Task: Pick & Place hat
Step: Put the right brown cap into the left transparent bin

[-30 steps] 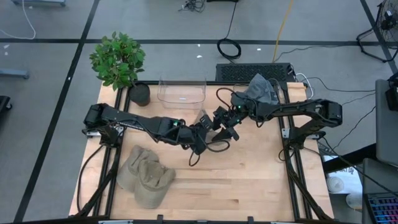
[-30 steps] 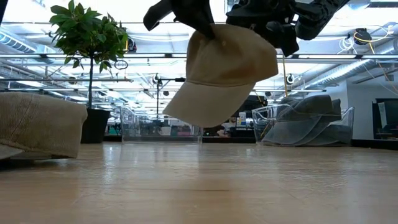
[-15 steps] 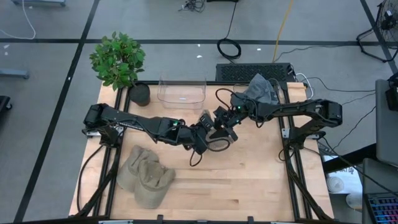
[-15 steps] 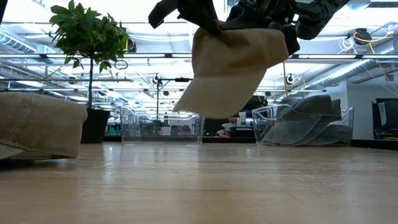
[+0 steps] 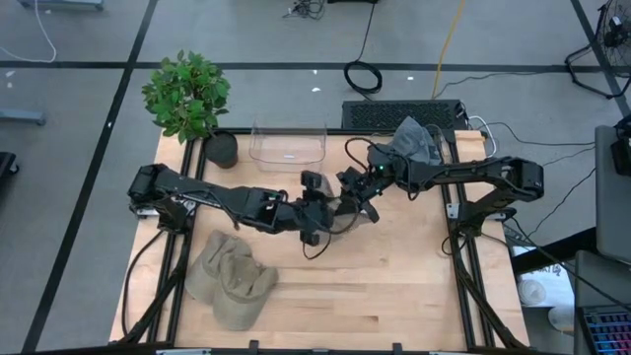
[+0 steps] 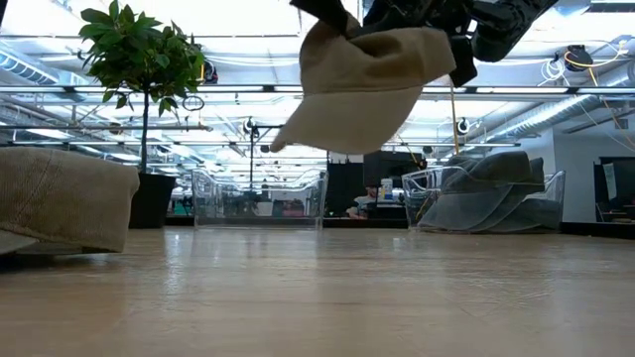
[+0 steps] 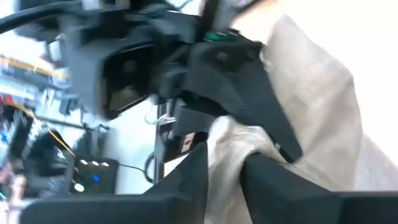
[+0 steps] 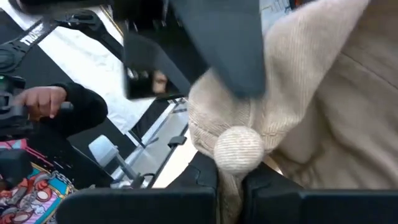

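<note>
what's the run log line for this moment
phase: handover mid-air | tan hat off table | right gripper shut on hat | left gripper fingers astride its fabric

The hat [image 6: 362, 89] hangs between both arms, above the table [image 5: 394, 286] centre.

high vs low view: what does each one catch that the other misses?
High view only: both arms meeting mid-table, the stack of tan caps in full, cables on the floor.

Low view only: the tan cap clearly off the table, brim hanging down, and the room behind.

Both: the plant, the empty clear bin, the grey caps in the second bin, the wooden table.
</note>
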